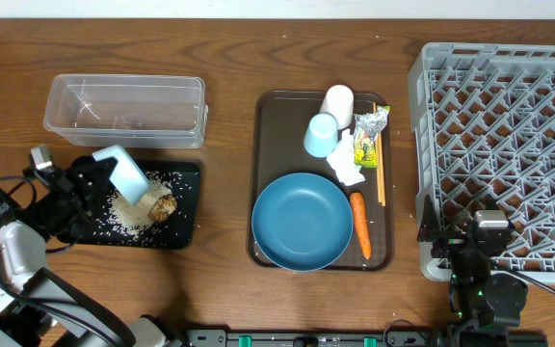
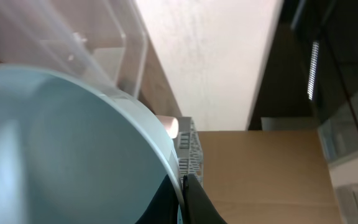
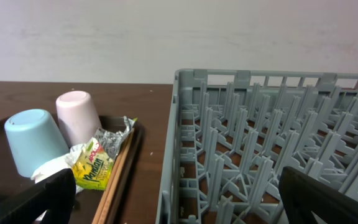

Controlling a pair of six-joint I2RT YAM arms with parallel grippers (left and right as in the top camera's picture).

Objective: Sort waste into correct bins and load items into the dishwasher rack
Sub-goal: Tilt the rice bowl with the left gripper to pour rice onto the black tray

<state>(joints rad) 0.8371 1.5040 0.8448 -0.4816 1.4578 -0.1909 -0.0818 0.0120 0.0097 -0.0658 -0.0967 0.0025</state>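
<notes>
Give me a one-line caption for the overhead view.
Left pincer holds a light-blue cup tilted over the black tray, where rice and a brown lump lie.

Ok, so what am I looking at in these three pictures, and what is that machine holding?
A two-armed robot works at a table. One picture looks down from above; the other two come from a camera on each wrist. The left hand grips a small light-blue cup, tipped over a black tray holding rice and a brown lump. The right hand is open and empty by the grey rack. A brown tray holds a plate, carrot, blue cup and white cup.
</notes>
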